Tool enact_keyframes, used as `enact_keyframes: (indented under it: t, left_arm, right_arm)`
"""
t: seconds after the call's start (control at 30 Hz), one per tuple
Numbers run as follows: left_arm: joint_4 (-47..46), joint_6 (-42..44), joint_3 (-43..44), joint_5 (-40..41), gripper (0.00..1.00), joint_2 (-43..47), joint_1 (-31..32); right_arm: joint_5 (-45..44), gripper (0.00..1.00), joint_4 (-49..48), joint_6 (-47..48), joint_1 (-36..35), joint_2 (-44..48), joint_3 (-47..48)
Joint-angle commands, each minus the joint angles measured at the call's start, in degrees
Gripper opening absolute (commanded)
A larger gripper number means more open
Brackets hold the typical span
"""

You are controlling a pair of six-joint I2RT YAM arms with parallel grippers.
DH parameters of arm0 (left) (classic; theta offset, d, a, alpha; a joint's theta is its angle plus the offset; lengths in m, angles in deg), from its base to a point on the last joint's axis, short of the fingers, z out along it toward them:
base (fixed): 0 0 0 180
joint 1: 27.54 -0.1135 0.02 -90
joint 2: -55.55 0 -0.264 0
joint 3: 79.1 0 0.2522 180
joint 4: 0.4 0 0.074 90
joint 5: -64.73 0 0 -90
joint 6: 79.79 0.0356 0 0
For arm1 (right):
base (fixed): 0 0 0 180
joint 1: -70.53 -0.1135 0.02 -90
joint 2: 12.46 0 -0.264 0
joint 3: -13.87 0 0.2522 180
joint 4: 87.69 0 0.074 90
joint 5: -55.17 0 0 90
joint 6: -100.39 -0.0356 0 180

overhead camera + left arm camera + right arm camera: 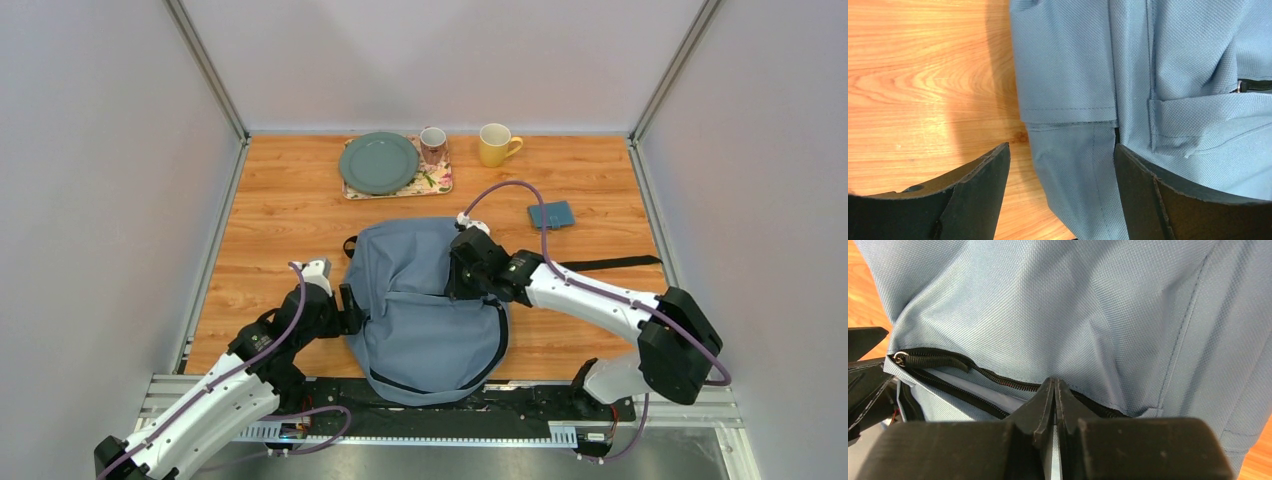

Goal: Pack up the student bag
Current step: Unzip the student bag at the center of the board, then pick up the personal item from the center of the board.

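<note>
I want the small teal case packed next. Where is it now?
In the top view, the teal case lies flat right of centre, just right of the student bag and nearer than the yellow mug.

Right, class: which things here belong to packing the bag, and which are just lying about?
In the job: student bag; left gripper, open at its side; right gripper, pinching its zip edge.
Lying about: teal case, green plate, tray, patterned mug, yellow mug.

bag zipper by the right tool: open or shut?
Open, at least partly: the zipper's two black tracks on the student bag split apart, with pale lining showing between them.
</note>
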Motion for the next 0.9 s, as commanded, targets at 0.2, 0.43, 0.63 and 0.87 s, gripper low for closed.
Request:
enact_keyframes:
  t: [0.2,0.43,0.63,0.87]
  left_arm:
    - [1.9,1.0,2.8,2.3,0.85,1.1,0.1]
    - [2.8,0.4,3.3,1.5,0.85,1.6,0.1]
    - [4.1,-1.0,3.0,1.3,0.85,3.8,0.1]
    - [4.5,-2.0,3.0,0.9,0.85,5.3,0.1]
  right_arm:
    - [-14.9,0.55,7.6,3.4,3.4,13.1,0.4]
    - [-9.4,0.66,9.1,7.2,23.9,10.3,7.6]
    - [5.8,0.68,5.2,3.6,48.1,0.5,9.2]
    - [10.1,0.7,0.0,1.4,56.7,-15.3,15.7]
